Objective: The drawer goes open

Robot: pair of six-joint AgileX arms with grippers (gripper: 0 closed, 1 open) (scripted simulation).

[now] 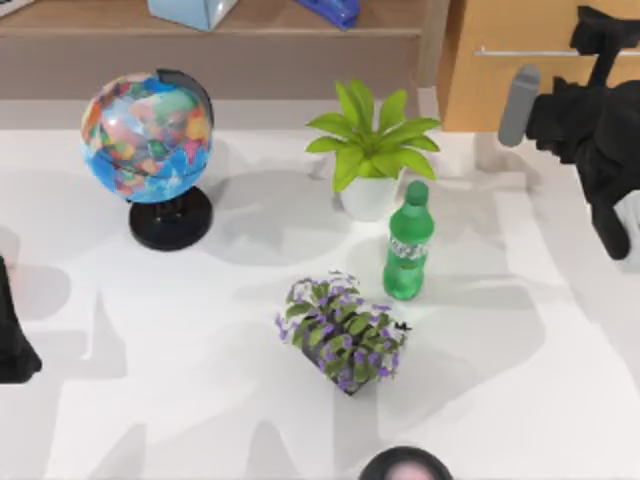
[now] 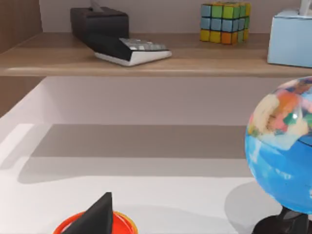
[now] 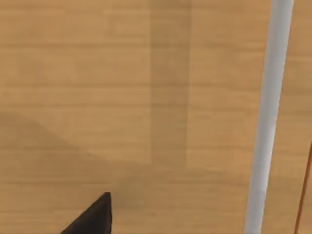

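Note:
The drawer [image 1: 520, 90] stands at the back right, with a light tan wood front and a thin silver bar handle [image 1: 520, 51]. My right gripper [image 1: 600, 45] hovers just in front of the handle's right end, open and holding nothing. In the right wrist view the drawer front [image 3: 122, 97] is very close, the handle [image 3: 268, 122] runs along one side, and one black fingertip [image 3: 95, 214] stays off the bar. My left gripper [image 1: 12, 340] is parked at the table's left edge, open, with one fingertip [image 2: 97, 214] above an orange-red round object [image 2: 124, 223].
A globe [image 1: 148, 135] stands at the back left. A potted green plant [image 1: 372, 150], a green bottle [image 1: 408, 245] and a planter of purple flowers [image 1: 342, 330] stand mid-table. The long brown shelf [image 1: 210, 30] runs along the back. A dark round object [image 1: 405, 465] sits at the front edge.

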